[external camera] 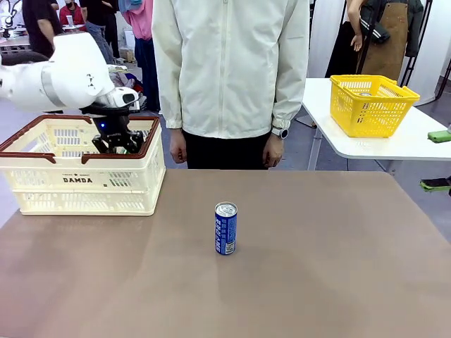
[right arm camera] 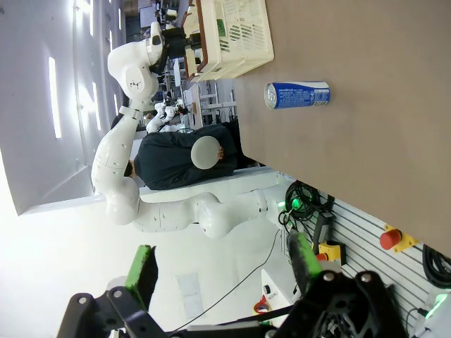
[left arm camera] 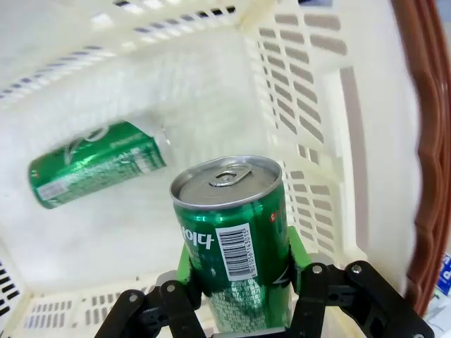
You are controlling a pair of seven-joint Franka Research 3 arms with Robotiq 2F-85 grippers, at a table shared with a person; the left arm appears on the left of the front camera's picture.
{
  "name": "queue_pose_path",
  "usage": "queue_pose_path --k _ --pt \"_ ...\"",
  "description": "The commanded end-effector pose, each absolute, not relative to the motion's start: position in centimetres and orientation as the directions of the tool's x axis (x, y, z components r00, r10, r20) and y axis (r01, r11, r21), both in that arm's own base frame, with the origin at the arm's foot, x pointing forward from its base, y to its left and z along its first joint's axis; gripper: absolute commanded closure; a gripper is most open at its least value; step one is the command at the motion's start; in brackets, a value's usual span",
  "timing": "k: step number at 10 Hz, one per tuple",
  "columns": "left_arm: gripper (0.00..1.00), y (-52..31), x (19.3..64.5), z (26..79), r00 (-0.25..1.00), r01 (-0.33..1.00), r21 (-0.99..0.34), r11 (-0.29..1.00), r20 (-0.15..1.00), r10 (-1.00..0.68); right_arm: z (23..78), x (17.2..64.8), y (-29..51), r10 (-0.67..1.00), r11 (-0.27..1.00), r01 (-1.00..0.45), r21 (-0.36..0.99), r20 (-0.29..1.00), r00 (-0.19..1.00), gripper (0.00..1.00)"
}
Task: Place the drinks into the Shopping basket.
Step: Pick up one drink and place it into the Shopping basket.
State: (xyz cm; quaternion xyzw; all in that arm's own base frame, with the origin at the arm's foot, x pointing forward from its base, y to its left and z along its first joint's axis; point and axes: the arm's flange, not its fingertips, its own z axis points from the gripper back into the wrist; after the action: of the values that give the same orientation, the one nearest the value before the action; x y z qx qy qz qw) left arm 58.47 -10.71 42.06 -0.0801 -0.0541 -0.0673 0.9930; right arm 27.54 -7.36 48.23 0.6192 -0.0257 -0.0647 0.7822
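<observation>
My left gripper (external camera: 116,144) hangs inside the cream Shopping basket (external camera: 77,179), shut on a green can (left arm camera: 229,232) that stands upright between its green pads, above the basket floor. A second green can (left arm camera: 95,163) lies on its side on the floor of the basket (left arm camera: 317,105). The blue can (external camera: 225,228) stands upright on the middle of the brown table, apart from both arms; it also appears in the right wrist view (right arm camera: 297,94). My right gripper (right arm camera: 222,264) is open and holds nothing, well away from the table.
A person in a cream jacket (external camera: 229,70) stands at the far edge, hands down. A yellow mesh basket (external camera: 370,104) sits on a white side table (external camera: 394,144) at the back right. The brown tabletop (external camera: 317,282) spreads wide around the blue can.
</observation>
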Motion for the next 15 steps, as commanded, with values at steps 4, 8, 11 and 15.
queue_pose_path --k 4,8,11,15 --pt "1.0 -9.2 58.5 39.4 0.988 0.135 -0.195 0.972 0.107 -0.115 48.7 27.5 -7.4 -0.13 0.219 0.07 0.973 -0.042 0.991 0.0" --pt "1.0 -8.7 59.0 37.9 0.987 0.119 -0.191 0.974 0.127 -0.095 48.7 27.5 -7.4 -0.13 0.219 0.07 0.973 -0.042 0.991 0.0" --pt "0.3 -8.7 59.3 37.6 0.986 0.109 -0.185 0.977 0.142 -0.083 48.7 27.5 -7.4 -0.13 0.219 0.07 0.973 -0.042 0.991 0.0" --pt "0.0 -8.6 59.3 37.6 0.984 0.112 -0.182 0.977 0.154 -0.084 48.7 27.5 -7.4 -0.13 0.219 0.07 0.973 -0.042 0.991 0.0"
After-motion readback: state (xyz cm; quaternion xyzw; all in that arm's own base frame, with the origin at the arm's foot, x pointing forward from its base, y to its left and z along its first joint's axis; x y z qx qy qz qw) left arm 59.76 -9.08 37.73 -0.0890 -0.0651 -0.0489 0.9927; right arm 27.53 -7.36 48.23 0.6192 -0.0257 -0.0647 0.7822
